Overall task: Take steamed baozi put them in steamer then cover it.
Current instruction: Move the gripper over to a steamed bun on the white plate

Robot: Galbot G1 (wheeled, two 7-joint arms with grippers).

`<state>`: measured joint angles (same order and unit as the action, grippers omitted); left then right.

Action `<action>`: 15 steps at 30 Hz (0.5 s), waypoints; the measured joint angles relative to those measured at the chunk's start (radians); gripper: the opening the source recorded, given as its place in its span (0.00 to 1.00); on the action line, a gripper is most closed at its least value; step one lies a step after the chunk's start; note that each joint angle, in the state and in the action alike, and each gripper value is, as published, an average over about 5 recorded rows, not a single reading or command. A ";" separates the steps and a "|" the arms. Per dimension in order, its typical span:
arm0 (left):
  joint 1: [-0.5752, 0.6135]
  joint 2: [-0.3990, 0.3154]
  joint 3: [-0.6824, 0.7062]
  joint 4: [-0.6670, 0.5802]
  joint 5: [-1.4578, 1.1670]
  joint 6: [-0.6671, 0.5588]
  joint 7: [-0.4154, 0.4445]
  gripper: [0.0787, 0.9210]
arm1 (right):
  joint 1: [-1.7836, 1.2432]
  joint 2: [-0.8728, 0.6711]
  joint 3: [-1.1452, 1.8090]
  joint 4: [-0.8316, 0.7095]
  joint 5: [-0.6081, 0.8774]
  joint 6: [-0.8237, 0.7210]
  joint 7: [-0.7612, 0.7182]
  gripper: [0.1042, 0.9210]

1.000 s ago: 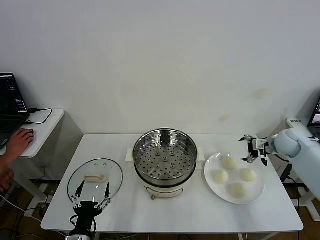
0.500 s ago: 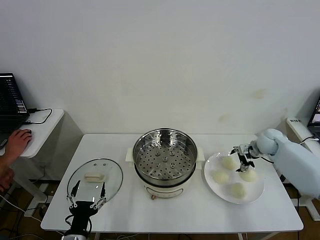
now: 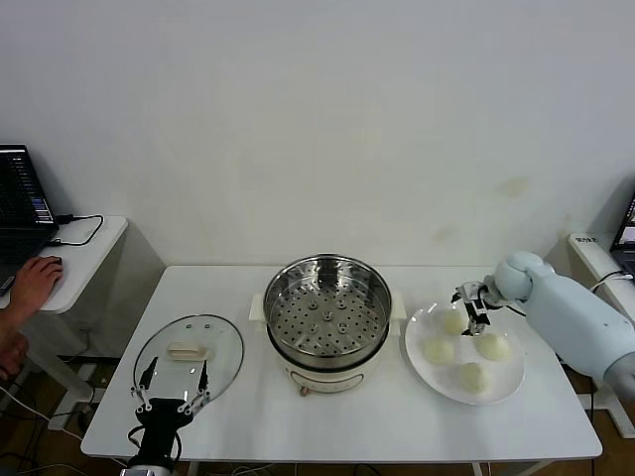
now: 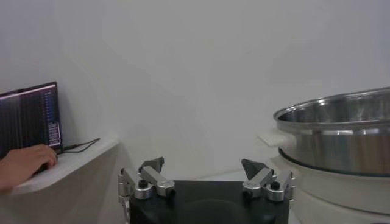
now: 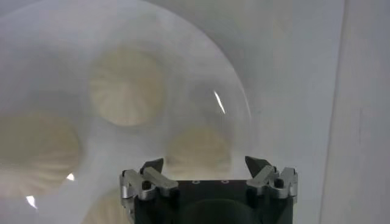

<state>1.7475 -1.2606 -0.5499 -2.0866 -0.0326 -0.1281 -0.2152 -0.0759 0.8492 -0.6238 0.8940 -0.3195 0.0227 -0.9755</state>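
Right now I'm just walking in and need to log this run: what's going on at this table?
The right gripper hangs with open fingers over the far bun of the four cream-white round dough buns on the flat white plate; none is lifted yet. The shiny steel steamer pot on its cream base is empty. The clear glass lid lies on the table beside it, the left gripper idle and open at its near edge.

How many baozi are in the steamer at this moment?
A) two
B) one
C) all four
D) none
D: the steamer's perforated tray is bare, and all four baozi sit on the white plate, where the right gripper hovers with its fingers open over the bun nearest the wall.
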 measured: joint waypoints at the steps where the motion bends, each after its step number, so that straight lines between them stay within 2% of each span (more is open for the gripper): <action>1: 0.000 0.000 0.000 0.000 0.000 -0.001 0.000 0.88 | 0.000 0.004 0.000 -0.004 -0.003 -0.001 -0.001 0.81; 5: 0.004 -0.002 -0.003 -0.002 0.000 -0.002 -0.001 0.88 | -0.001 0.014 -0.002 -0.015 -0.010 -0.004 -0.006 0.73; 15: 0.012 -0.003 -0.004 -0.010 0.000 -0.006 -0.002 0.88 | -0.005 0.027 -0.004 -0.029 -0.017 -0.008 -0.013 0.63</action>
<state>1.7595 -1.2636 -0.5535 -2.0965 -0.0324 -0.1343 -0.2171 -0.0807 0.8758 -0.6282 0.8652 -0.3361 0.0143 -0.9887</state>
